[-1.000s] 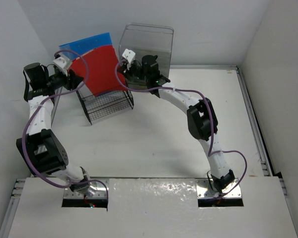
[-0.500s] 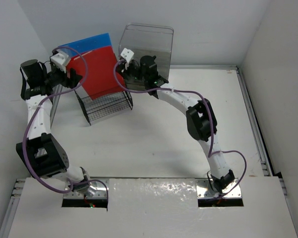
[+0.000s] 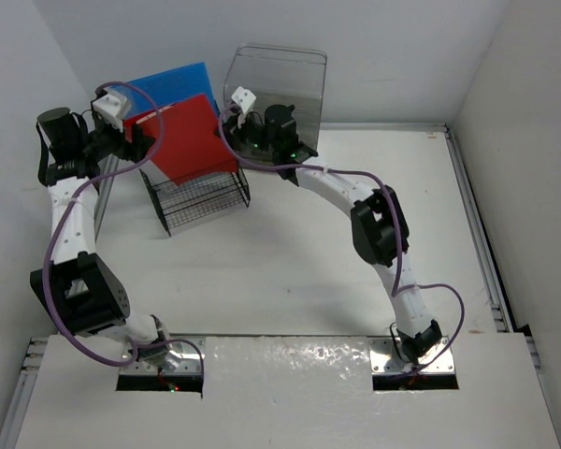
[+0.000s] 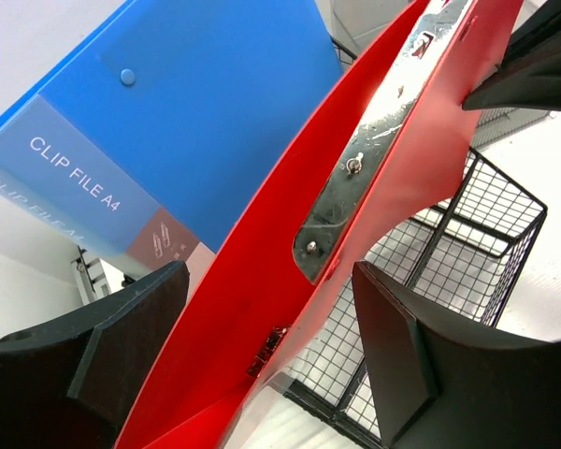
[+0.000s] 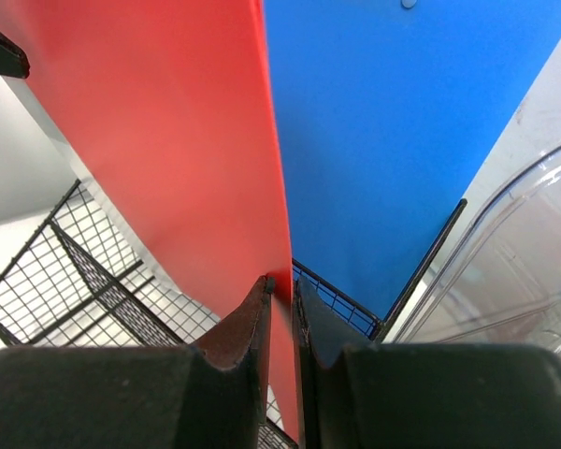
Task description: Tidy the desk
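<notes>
Partway through the filing, judging by how things lie. At the far left of the desk [image 3: 290, 271]: the black wire rack [image 3: 201, 201]. Standing in it, by the look of the right wrist view, and leaning toward the far wall: the blue folder [image 3: 173, 82]. Just right of the rack, against the far wall: the clear box [image 3: 280, 79].

In front of the blue one, held tilted over the rack: the red folder [image 3: 192, 140]. Cannot tell whether its lower edge sits inside the wire basket yet.

Pinched along its right edge by the right gripper [image 5: 280, 285], jaws closed tight on the thin sheet. Straddled at its left edge by the left gripper [image 4: 269, 281], jaws spread wide, fingers [image 4: 122, 346] on either side of the folder, with gaps showing and no contact visible.

Seemingly done: the blue folder racked. Left to do: easing the red folder down into the rack beside the blue one, then releasing it. Beyond that, no telling from these views what else wants tidying.
</notes>
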{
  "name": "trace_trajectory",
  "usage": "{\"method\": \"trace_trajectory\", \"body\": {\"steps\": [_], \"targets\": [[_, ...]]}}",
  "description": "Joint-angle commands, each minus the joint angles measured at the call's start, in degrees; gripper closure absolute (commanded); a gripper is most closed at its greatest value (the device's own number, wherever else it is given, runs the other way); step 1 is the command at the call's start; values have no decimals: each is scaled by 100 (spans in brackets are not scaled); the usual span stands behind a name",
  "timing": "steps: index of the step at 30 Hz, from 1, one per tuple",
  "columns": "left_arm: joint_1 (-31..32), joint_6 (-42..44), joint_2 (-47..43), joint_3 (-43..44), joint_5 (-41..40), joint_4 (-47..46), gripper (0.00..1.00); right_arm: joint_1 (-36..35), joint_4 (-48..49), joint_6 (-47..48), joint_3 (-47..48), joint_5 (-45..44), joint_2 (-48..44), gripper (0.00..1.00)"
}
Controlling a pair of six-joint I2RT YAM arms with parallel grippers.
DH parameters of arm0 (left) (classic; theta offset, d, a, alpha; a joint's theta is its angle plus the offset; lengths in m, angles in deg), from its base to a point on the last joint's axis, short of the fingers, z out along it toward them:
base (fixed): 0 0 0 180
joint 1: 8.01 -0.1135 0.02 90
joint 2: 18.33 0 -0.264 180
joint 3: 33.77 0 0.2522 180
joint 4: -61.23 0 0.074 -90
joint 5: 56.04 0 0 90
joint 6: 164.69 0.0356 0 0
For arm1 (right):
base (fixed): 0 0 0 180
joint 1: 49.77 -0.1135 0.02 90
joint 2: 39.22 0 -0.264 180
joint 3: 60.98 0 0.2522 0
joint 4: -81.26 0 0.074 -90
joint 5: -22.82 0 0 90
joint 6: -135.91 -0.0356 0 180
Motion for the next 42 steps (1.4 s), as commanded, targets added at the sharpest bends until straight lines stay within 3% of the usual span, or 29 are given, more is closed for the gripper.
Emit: {"method": "trace_trajectory", "body": {"steps": [1, 9, 16, 19, 34, 37, 39, 41, 42], "targets": [[43, -150, -220, 196, -31, -308, 31, 52, 531, -345, 79, 88, -5, 89], [43, -185, -212, 337, -127, -265, 38, 52, 689, -512, 351, 149, 206, 92], [51, -220, -212, 345, 153, -194, 84, 43, 1005, -819, 97, 474, 197, 98], [51, -229, -203, 398, 294, -203, 95, 52, 1093, -986, 9, 527, 206, 98], [245, -616, 131, 802, -171, -546, 90, 61, 1269, -1522, -544, 396, 355, 99], [245, -598, 149, 803, -180, -520, 77, 61, 1217, -1453, -737, 317, 355, 98], [262, -572, 166, 785, -242, -484, 65, 52, 1181, -1391, -861, 238, 329, 90], [262, -572, 175, 776, -294, -467, 62, 78, 1059, -1312, -896, 185, 294, 83], [262, -563, 184, 785, -312, -458, 59, 104, 989, -1251, -914, 185, 233, 73]]}}
